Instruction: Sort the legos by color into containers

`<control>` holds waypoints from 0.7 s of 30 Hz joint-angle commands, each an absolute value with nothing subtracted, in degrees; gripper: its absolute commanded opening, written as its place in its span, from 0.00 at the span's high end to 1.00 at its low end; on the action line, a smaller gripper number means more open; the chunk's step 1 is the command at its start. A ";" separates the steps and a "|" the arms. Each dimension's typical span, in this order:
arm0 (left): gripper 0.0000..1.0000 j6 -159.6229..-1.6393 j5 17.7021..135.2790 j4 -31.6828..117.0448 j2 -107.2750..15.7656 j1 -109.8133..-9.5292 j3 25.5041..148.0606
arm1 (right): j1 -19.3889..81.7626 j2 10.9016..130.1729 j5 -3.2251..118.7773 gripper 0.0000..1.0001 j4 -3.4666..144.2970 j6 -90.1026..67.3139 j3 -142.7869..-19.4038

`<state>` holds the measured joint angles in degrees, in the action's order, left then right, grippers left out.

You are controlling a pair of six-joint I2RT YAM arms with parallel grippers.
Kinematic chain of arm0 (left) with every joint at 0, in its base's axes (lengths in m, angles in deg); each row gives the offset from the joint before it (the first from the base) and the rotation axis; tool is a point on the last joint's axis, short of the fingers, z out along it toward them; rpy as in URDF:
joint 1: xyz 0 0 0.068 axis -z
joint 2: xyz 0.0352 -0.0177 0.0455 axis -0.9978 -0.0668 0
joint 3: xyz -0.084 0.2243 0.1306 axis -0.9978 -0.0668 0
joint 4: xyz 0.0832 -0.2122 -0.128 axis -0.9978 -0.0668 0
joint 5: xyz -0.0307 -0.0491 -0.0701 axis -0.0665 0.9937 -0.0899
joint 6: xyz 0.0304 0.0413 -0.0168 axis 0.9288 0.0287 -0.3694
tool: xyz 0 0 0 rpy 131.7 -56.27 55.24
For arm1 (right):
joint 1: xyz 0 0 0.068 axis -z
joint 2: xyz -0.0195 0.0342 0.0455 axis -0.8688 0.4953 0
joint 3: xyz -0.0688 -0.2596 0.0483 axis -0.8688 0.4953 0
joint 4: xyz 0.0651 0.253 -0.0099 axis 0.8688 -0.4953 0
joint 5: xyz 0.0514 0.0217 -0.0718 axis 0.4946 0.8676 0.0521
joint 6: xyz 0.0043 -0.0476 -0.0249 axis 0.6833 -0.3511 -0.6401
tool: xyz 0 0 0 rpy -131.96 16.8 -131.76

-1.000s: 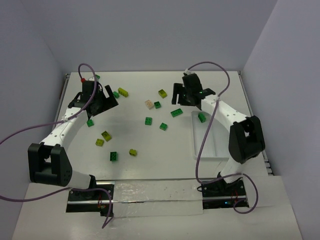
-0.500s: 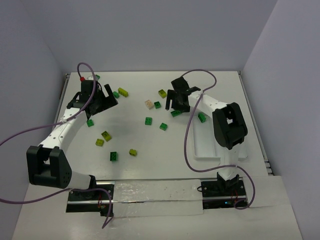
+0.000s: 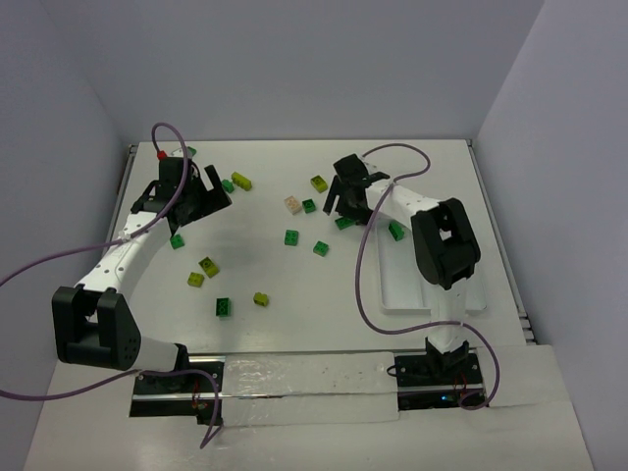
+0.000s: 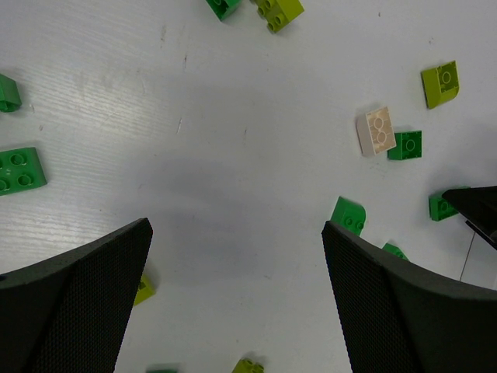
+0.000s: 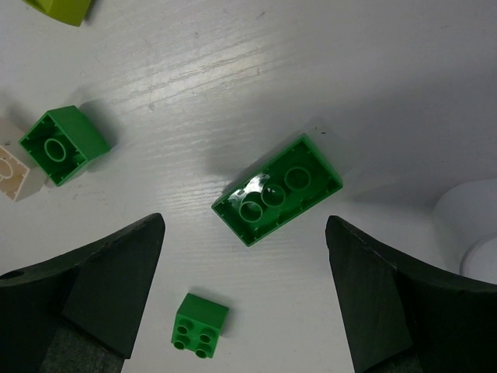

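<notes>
The right gripper (image 5: 245, 224) stands wide open and holds nothing. A long green brick (image 5: 277, 189) lies directly below the gap between its fingers, upside down on the table (image 5: 233, 70) with its hollow underside showing, and neither finger touches it. Just outside one finger is a small green brick (image 5: 64, 144), also upside down, with a peach brick (image 5: 12, 175) next to it at the picture's edge. Nearer the wrist, a small green brick with studs up (image 5: 199, 326) sits between the fingers. Outside the other finger, a rounded white corner of the tray (image 5: 466, 225) shows.

The right arm (image 3: 446, 240) reaches forward from its base across the tray (image 3: 432, 294) and bends towards the middle of the table, its gripper pointing down. One green brick in the tray (image 3: 395, 231) lies close behind the gripper, at the tray's far end; which compartment it is in cannot be told.

The left gripper (image 4: 237, 227) is also wide open and empty, hovering above bare table. A green brick (image 4: 349, 215) lies just beside one fingertip, and another green brick (image 4: 19, 169) lies well outside the other. The left arm (image 3: 123, 250) stretches forward to the far left part of the table, its wrist tilted towards the centre.
</notes>
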<state>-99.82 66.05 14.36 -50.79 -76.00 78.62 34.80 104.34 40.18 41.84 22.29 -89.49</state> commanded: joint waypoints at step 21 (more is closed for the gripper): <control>0.01 -94.13 65.64 13.71 -47.13 -76.06 81.74 | 32.85 115.87 34.25 0.29 37.52 18.12 -102.91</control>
<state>-96.38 66.80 14.15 -48.19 -76.00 78.72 34.25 115.10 38.19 39.55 19.65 -101.84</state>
